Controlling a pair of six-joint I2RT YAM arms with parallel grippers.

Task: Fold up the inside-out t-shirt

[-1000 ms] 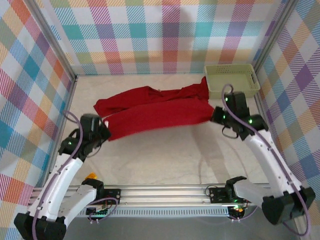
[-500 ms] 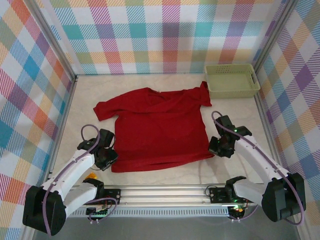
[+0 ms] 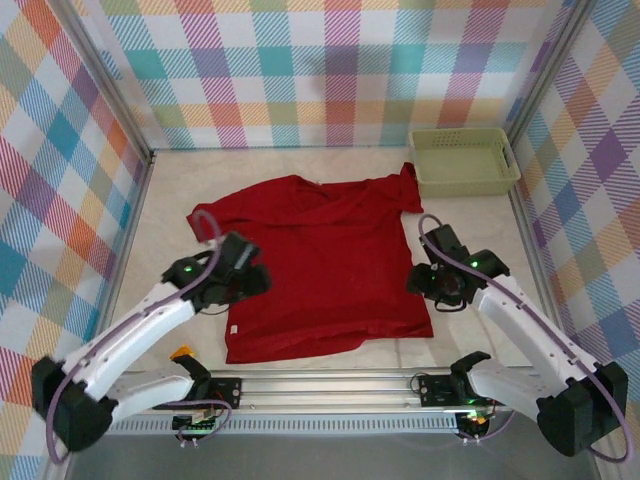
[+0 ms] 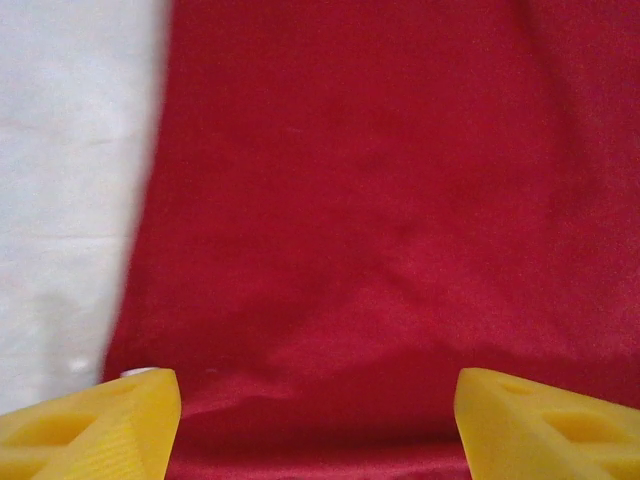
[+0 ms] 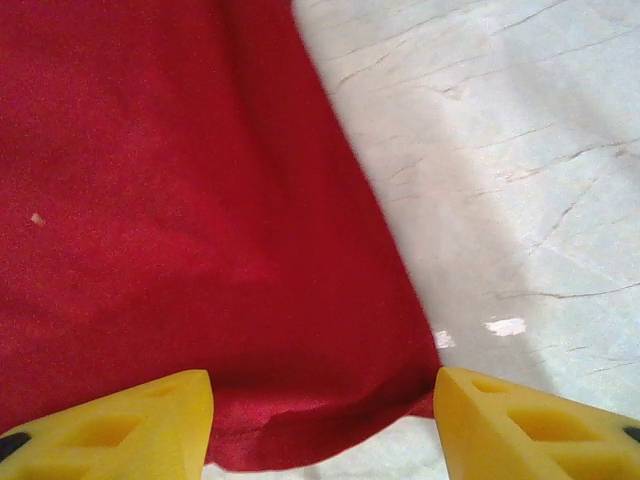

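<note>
Soft matt cloth t-shirt (image 3: 320, 262)

Left arm (image 3: 130, 335), right arm (image 3: 525, 320): white shells, black joint housings, green indicator lights. Purple cable (image 3: 205, 214) loops along each. Left gripper (image 3: 262, 280), right gripper (image 3: 410, 282): black bodies, yellow wedge fingers (image 4: 90, 425) with moulded recesses.

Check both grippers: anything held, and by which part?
Nothing is held. The left gripper and the right gripper are both open just above the shirt, which lies spread flat.
</note>
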